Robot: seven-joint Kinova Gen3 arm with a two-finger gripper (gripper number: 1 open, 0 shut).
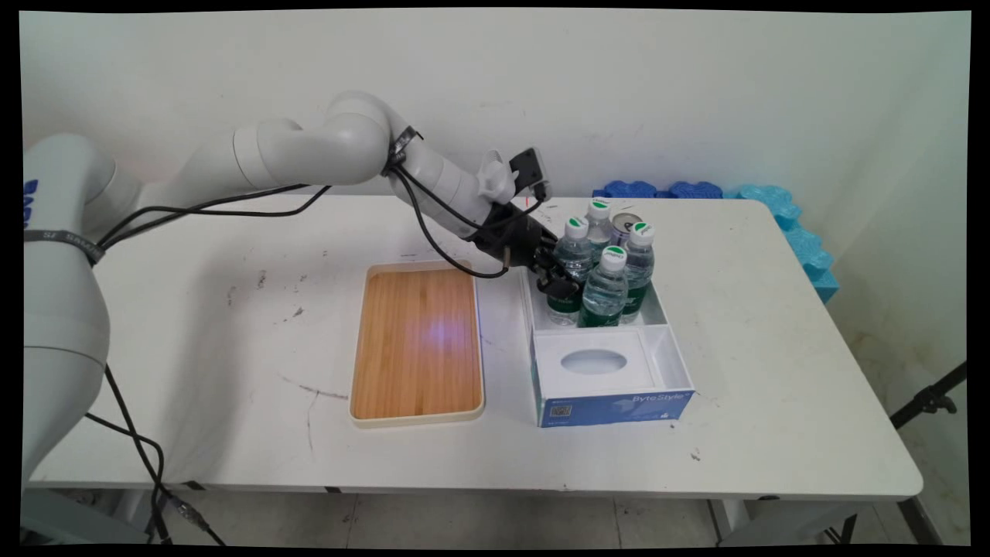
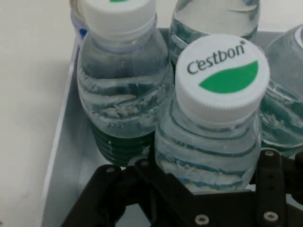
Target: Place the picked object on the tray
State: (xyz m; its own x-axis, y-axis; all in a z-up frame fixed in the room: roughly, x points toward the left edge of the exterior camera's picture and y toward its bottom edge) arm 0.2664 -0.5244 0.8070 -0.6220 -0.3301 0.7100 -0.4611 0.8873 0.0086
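Nearest bottle stands upright, long axis vertical, white cap with green Cestbon mark facing the hand camera. It sits in the near-left corner of the bottle cluster, inside the open back compartment of the white-and-blue box on the table.

End effector comes in from the box's left, angled down. In the hand view the black linkage flanks this bottle's body on both sides; fingertips sit below the frame edge, so can't tell whether it's clamped on the bottle or just straddling it.

Three more bottles and a can are packed tight behind and to the right, touching or nearly so. Wooden tray lies just left of the box.
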